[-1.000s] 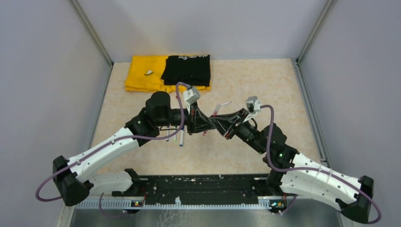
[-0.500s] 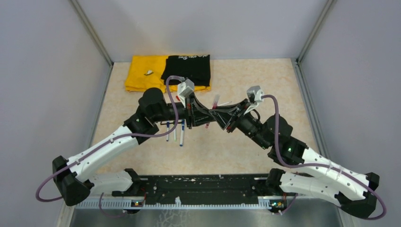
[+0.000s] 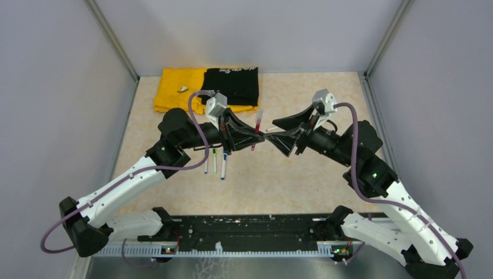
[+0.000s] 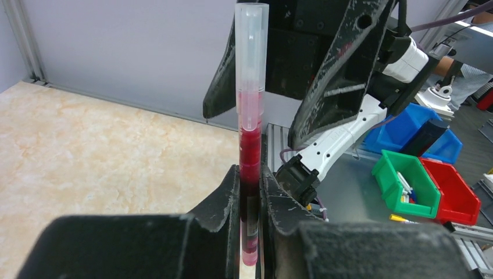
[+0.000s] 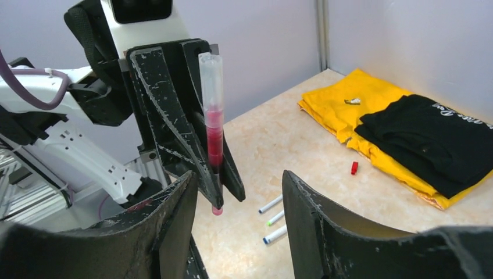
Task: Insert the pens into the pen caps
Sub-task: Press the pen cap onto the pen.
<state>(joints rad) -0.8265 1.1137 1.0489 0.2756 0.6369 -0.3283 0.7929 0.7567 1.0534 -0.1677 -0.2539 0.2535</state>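
Over mid-bench, between the two arms: red pen [image 4: 251,151] held upright, clear of the bench [image 3: 290,186], in L jaws. L jaws nearly closed, pinching the lower barrel from both sides; pen's bottom end pokes out below them. Clear cap [image 4: 252,40] sits over pen's upper end, red barrel showing through its lower part. Looks seated; full click cannot be confirmed.

R jaws: about half open, holding nothing. They stand just beside L jaws, one either side of the pen's line in the R wrist view, and touch neither pen nor cap as far as visible.

On bench nr L arm: three white pens [image 3: 214,163] side by side, coloured ends. Capped or not: cannot tell. Small red cap [image 5: 354,168] lies alone nr yellow cloth [image 3: 174,96]; black cloth [image 3: 229,87] overlaps it at far edge.

Assessment: capping of red pen appears done or all but done. Step in hand, as judged: open R jaws and move them up to the pen's cap end, to close there again.

Recommendations:
- Bring open R jaws up to the cap end w/o brushing cap; a side knock could tilt pen in a two-point grip.
- L grip firm until R is well clear.
- Check cap seam before lay-down; if a gap shows, press again along pen axis, not at an angle.
- Lay pen apart from the other three, so done and undone stay distinguishable.
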